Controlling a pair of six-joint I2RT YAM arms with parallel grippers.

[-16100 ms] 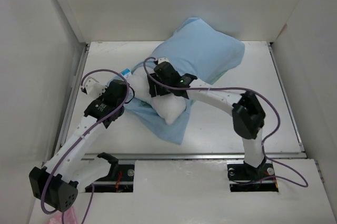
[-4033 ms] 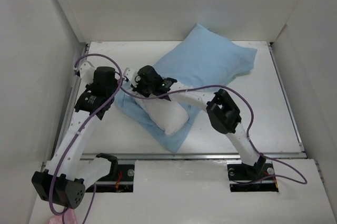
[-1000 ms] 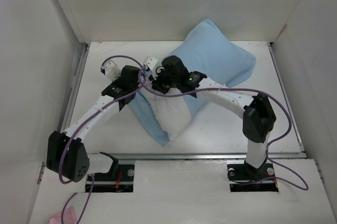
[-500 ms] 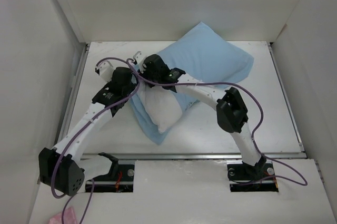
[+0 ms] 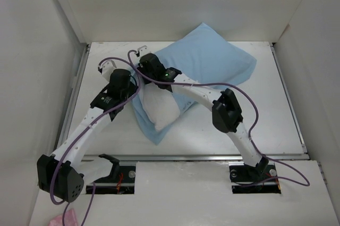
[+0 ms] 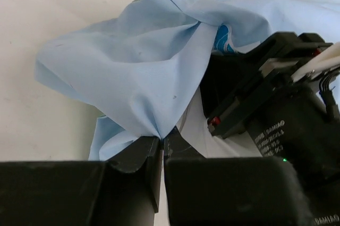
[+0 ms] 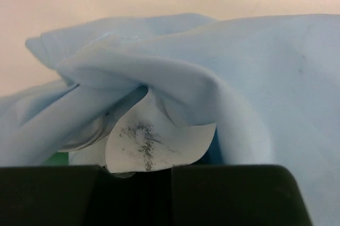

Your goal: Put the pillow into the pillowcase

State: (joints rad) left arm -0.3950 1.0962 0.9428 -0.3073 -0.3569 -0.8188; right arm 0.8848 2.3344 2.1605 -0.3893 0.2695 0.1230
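So right now the pillow (image 5: 159, 110) is only partway in. It lies on a slant across the middle of the bench (image 5: 255, 119), and its white near end sticks out of the pillowcase (image 5: 212, 61) toward the near left. The far-right part of the case looks plump and filled, reaching almost to the back wall. The loose blue cloth at the open end lies flat on the bench around the bare white end, coming to a point at the near side.

Both arms meet at the left side of the opening, really close together. The left pincer (image 5: 132, 96) is just left of the bare pillow end. In the left wrist view its fingers (image 6: 141, 157) are squeezed tight on a pinch of the pillowcase (image 6: 133, 66), with the cloth fanning up and away from the tips. A brighter blue tag (image 6: 222, 33) peeks out between folds, and the black body of the right arm's tool fills the right side of that view.

The right pincer (image 5: 144, 69) is at the far-left corner of the opening. In its own camera the fingers look pressed together on the bunched hem of the pillowcase (image 7: 255, 77). A white flap (image 7: 154, 143) with grey smudges curls out right above the tips. I can't tell if that flap is clamped too.
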